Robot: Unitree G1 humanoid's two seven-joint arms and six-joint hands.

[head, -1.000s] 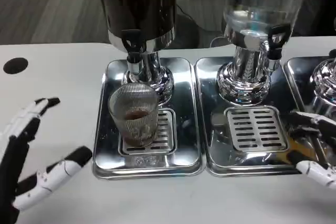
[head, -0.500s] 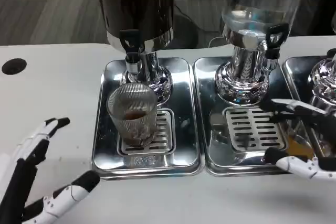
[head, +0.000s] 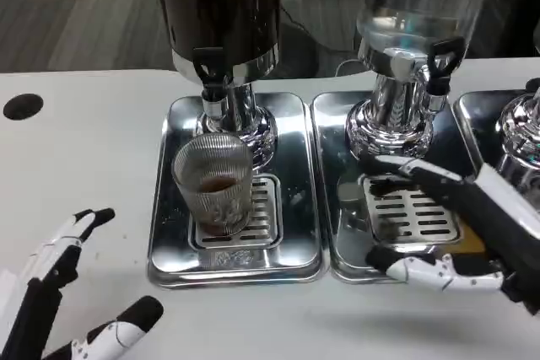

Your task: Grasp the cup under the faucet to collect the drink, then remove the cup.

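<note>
**Op:** Under the dark dispenser's faucet (head: 213, 73), on the left drip tray (head: 169, 246), I've got the cup (head: 214, 185) standing upright on the grate with a little brown drink in the bottom. Nothing touches it.

**QA:** Hands?

**Op:** My right hand (head: 456, 229) is over the middle tray (head: 346, 242), fingers spread apart, holding nothing, reaching toward the cup but well short of it. My left hand (head: 63, 297) hangs low over the table (head: 84, 141), fingers splayed wide, also holding nothing, apart from the cup.

**QA:** Step?

**Op:** My read: drink is collected, grasp not yet made. Right hand looks like the one going in.

**QA:** Risks?

**Op:** Several. The cup is ribbed glass, likely slick; a shallow pinch could let it slip and spill. The faucet sits just above the rim, so lifting straight up could knock the rim into the spout; I'd slide it out first. The raised tray edges between the two trays could catch my fingertips (head: 384, 257) on approach and jolt the hand into the cup, tipping it. The chrome column (head: 245, 120) right behind leaves little room to wrap around the far side.
</note>
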